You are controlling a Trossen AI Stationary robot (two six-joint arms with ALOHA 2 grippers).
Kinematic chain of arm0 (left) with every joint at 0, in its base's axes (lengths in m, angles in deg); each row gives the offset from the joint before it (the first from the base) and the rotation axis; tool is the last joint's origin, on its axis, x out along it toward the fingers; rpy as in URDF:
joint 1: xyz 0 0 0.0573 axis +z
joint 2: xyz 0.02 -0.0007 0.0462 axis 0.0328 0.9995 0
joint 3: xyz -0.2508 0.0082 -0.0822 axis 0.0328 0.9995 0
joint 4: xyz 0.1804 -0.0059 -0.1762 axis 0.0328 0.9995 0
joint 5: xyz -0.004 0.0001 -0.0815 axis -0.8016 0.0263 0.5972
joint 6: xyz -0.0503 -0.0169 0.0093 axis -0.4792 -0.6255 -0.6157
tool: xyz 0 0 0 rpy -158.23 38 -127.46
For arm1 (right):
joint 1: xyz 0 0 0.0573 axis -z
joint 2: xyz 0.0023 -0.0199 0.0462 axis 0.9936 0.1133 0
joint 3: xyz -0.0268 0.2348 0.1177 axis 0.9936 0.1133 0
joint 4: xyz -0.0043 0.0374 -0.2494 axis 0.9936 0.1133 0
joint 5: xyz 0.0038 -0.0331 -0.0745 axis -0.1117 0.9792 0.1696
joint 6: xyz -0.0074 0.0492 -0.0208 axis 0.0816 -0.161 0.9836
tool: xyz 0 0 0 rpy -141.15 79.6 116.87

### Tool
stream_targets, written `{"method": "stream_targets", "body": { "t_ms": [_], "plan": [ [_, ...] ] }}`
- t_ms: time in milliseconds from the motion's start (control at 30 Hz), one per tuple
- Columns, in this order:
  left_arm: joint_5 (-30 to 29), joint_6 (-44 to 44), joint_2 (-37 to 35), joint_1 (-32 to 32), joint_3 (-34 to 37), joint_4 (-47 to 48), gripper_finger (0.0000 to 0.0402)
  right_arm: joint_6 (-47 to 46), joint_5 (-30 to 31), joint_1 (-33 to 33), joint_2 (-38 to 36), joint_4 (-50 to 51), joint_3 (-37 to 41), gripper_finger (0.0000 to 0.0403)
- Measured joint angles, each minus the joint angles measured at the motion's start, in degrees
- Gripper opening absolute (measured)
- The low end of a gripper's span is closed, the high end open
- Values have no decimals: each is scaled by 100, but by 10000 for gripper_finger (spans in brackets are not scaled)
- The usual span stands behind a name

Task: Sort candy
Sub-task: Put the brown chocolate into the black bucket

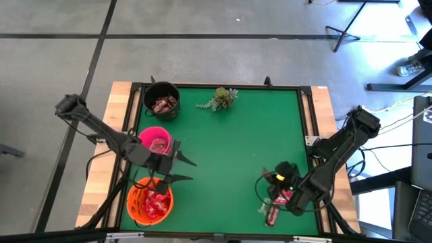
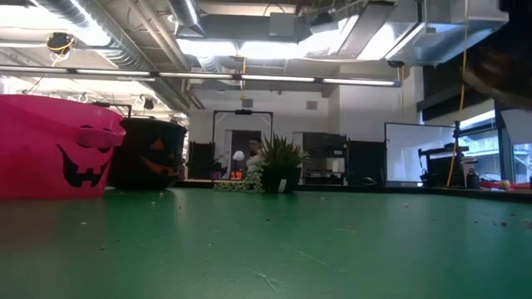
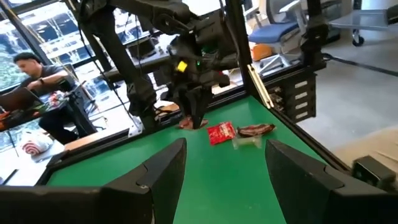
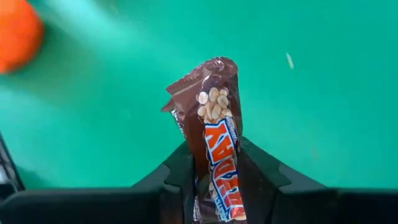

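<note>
The right gripper (image 4: pixel 214 180) clamps a brown bar (image 4: pixel 216 149) between its two dark fingers (image 4: pixel 177 177) at the near right corner of the green table (image 1: pixel 236 142). The bar's long axis runs straight out from the jaws and its crimped free end points away from the wrist, over bare green surface. In the high view the same gripper (image 1: pixel 278 181) hangs low over the table near its front edge. Just beside it on the surface lie a red packet (image 3: pixel 221 132) and a darker bar (image 3: pixel 254 129), side by side and close together, with a third piece (image 1: pixel 271 214) just left of that bar.

Across the table, the left gripper (image 1: pixel 181 169) hovers with its fingers (image 3: pixel 158 171) spread wide and nothing between them, pointing toward the right arm. It sits between the orange bucket (image 1: pixel 150 204), near the front and filled with red packets (image 1: pixel 156 202), and the pink bucket (image 1: pixel 156 142) just behind it. Farther back stands the black bucket (image 1: pixel 162 100), holding dark brown bars (image 1: pixel 164 103). A green leafy sprig (image 1: pixel 219 98) lies near the far edge, to the right of the black bucket. Beyond the table, a person (image 3: pixel 37 81) sits at a desk.
</note>
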State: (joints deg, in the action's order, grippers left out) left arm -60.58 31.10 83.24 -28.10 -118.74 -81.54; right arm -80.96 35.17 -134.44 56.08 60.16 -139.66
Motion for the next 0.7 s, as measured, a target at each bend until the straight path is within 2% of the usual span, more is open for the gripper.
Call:
{"method": "stream_targets", "body": {
  "t_ms": [133, 267, 367, 467, 567, 700],
  "plan": [
    [27, 59, 320, 131, -2, -479, 211, 1199, 439, 524, -2, -484, -276, 96],
    [32, 152, 504, 333, -2, -653, 211, 3252, 323, 1313, -2, -1840, -354, 96],
    [30, 148, 555, 529, -2, -628, 211, 4859, -168, 1866, -2, -3138, -361, 96],
    [32, 152, 580, 673, -2, -605, 211, 6035, -763, 2278, -2, -4283, -361, 96],
    [36, 180, 578, 797, -2, -620, 211, 6709, -1305, 2577, -2, -5065, -361, 96],
    [34, 238, 580, 935, -2, -715, 211, 7173, -1686, 2840, -2, -5733, -359, 97]
  ]
}}
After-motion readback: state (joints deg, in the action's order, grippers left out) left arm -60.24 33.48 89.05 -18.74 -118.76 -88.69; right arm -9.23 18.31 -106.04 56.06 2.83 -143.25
